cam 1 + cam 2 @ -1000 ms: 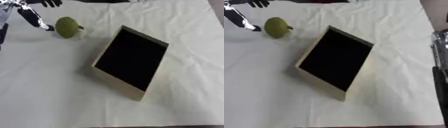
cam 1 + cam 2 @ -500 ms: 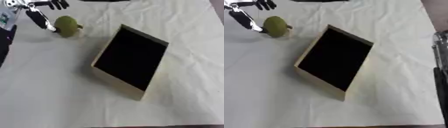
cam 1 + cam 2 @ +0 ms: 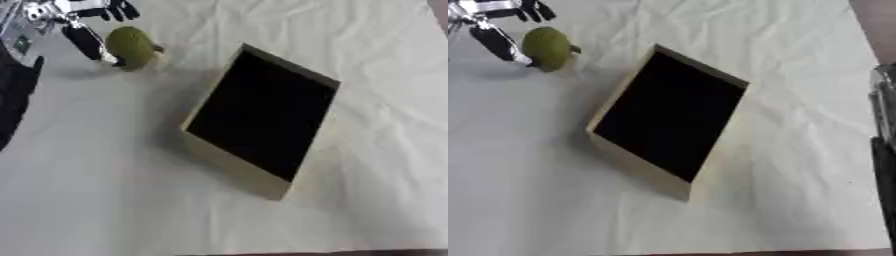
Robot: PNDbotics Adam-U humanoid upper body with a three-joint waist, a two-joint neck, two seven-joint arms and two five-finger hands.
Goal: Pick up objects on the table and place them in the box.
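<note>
The left hand [image 3: 80,20] brackets the green pear [image 3: 131,47] with spread fingers, not closed on it, near the black-lined box [image 3: 262,117].

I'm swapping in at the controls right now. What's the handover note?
Left hand: open at the far left, thumb beside the green fruit, fingers spread above it, not closed on it.
Right hand: at the far right edge of view.
Box: mid-table on the white cloth, dark inside, nothing visible in it.
Done: nothing placed.
Left: grasp the fruit, carry it right, drop it in the box.
</note>
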